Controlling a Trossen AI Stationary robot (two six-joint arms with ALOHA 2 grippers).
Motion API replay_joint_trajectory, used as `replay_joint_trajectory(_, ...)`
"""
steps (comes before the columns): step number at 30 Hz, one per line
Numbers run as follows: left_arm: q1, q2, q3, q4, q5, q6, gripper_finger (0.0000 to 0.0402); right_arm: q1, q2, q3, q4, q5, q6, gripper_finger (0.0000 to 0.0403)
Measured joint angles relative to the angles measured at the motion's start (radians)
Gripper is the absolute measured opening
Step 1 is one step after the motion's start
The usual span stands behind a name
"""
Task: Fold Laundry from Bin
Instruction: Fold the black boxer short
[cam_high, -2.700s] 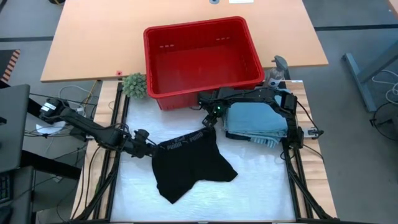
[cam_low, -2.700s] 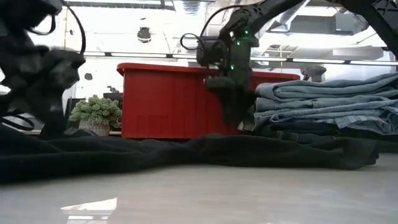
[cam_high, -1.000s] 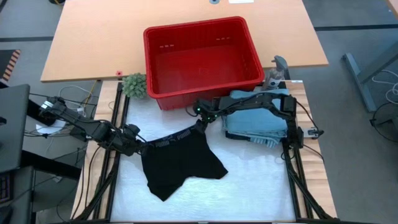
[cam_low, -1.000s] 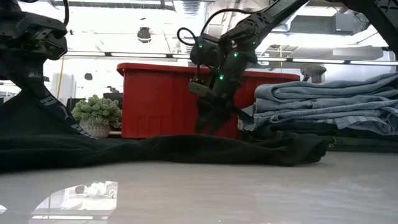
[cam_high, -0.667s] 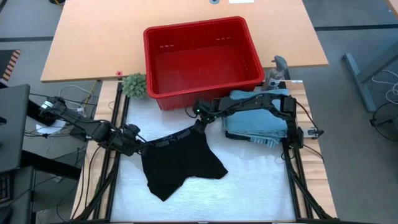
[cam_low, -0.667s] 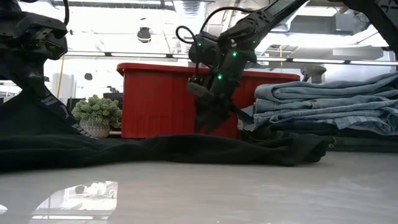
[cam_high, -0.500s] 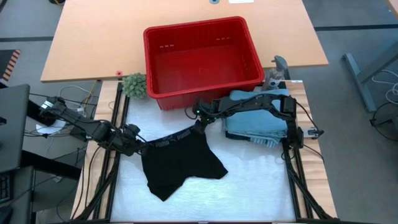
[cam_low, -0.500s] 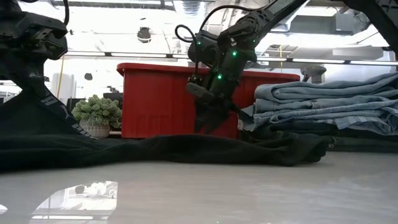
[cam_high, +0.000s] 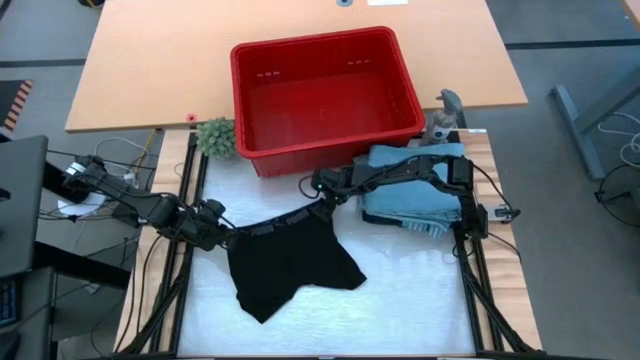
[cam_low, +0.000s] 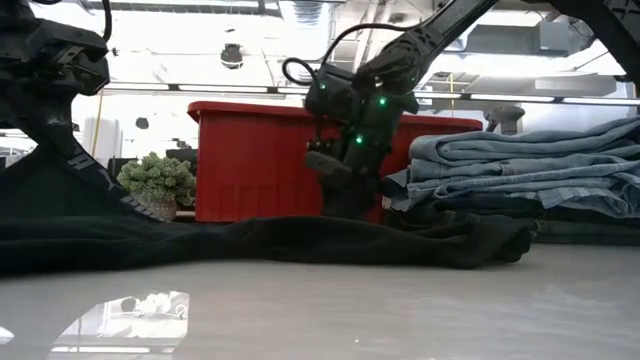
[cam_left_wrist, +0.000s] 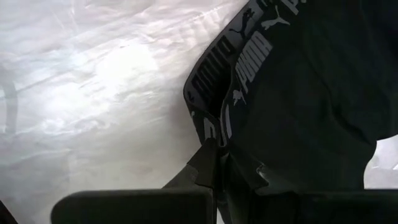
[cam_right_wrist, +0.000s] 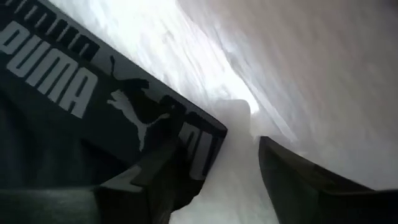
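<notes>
Showing waistband (cam_right_wrist: 93, 93) lettering, wrist views only

black briefs (cam_high: 291, 262): spread on table | denim stack (cam_high: 408, 196): folded | bin (cam_high: 322, 95): empty

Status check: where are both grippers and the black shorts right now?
Left gripper shut on black cloth shorts, waistband end. Right gripper open at the other waistband corner, not gripping. Shorts flat on white table cover. Nothing in the way.

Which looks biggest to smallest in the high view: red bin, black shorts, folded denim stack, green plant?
1. red bin
2. black shorts
3. folded denim stack, partly covered by the right arm
4. green plant
</notes>
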Motion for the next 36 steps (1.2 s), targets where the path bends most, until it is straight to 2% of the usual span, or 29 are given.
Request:
replay_joint_trajectory(2, 0.0, 0.0, 0.0, 0.0, -0.003, -0.001, 0.0, 0.004, 0.001, 0.0, -0.005, -0.015, -0.001, 0.0194)
replay_joint_trajectory(7, 0.0, 0.0, 0.0, 0.031, -0.03, -0.001, 0.0, 0.018, 0.002, -0.001, 0.007, -0.047, -0.008, 0.0033)
replay_joint_trajectory(8, 0.0, 0.0, 0.0, 0.046, -0.038, -0.001, 0.0, 0.019, 0.002, -0.001, 0.012, -0.064, -0.011, 0.0023)
replay_joint_trajectory(14, 0.0, 0.0, 0.001, 0.141, -0.041, 0.038, 0.0, 0.029, -0.01, 0.068, -0.091, -0.097, -0.032, 0.0022)
replay_joint_trajectory(19, 0.0, 0.0, 0.072, 0.151, -0.073, 0.099, 0.0, 0.046, -0.115, 0.159, -0.146, -0.065, -0.047, 0.0022)
replay_joint_trajectory(28, 0.0, 0.0, 0.264, 0.152, -0.17, 0.267, 0.0, 0.134, -0.366, 0.21, -0.209, 0.154, -0.004, 0.0022)
replay_joint_trajectory(36, -0.002, 0.019, 0.375, 0.256, -0.183, 0.425, 0.0, 0.31, -0.525, 0.209, -0.272, 0.397, 0.069, 0.0022)
